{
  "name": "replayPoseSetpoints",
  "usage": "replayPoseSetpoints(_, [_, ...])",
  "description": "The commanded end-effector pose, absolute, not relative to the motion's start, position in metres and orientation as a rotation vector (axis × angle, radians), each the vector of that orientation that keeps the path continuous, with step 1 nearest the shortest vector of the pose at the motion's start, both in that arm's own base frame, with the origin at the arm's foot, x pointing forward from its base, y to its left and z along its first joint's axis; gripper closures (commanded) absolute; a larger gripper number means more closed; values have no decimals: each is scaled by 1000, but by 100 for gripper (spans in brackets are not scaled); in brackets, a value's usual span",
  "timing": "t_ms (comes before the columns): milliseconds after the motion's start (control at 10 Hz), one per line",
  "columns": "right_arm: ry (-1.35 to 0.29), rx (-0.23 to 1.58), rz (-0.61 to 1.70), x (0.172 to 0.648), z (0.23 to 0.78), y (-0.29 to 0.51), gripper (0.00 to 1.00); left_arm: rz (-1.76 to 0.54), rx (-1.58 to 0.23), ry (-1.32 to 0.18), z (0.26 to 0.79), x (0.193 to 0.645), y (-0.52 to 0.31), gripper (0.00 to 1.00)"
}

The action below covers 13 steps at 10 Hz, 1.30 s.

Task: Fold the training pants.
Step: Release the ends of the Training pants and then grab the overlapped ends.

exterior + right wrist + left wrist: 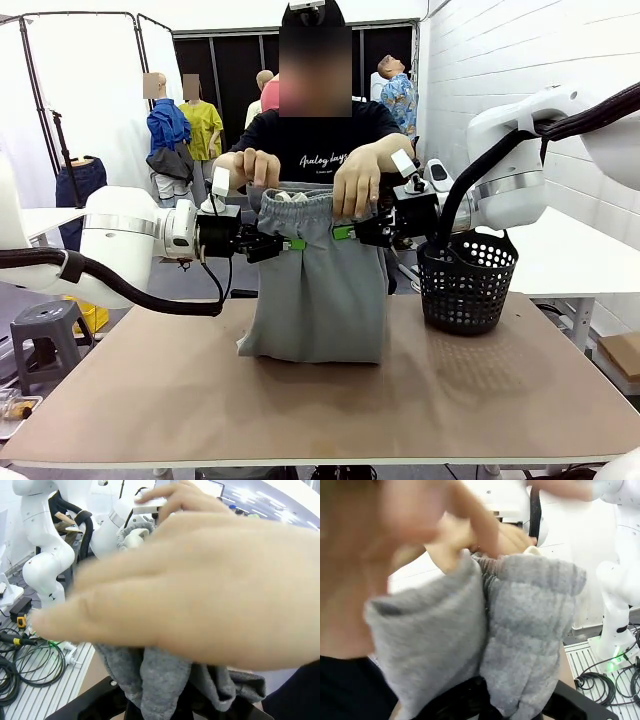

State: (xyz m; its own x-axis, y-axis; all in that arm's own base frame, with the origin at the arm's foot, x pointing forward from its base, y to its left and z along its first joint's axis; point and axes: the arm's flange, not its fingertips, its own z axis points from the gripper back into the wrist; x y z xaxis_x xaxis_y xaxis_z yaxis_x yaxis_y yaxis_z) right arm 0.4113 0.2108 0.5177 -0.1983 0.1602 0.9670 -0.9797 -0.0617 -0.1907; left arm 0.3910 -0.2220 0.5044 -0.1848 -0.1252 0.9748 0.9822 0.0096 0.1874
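Training pants (320,300) touching brown table (300,400), black basket (466,285) near, white wall (500,60)

Person's blurred hand (200,595) close up, grey training pants (160,680) bunched beneath

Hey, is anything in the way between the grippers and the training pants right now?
Nothing visible does. The training pants fabric sits between the fingers of the left gripper and right gripper. The person's hands grip the waistband just above.
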Motion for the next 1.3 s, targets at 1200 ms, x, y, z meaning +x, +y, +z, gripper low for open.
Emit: replayPoseSetpoints(1200, [-1205, 1035, 1461, 410, 517, 209, 100, -1394, -1008, -1270, 509, 391, -223, 100])
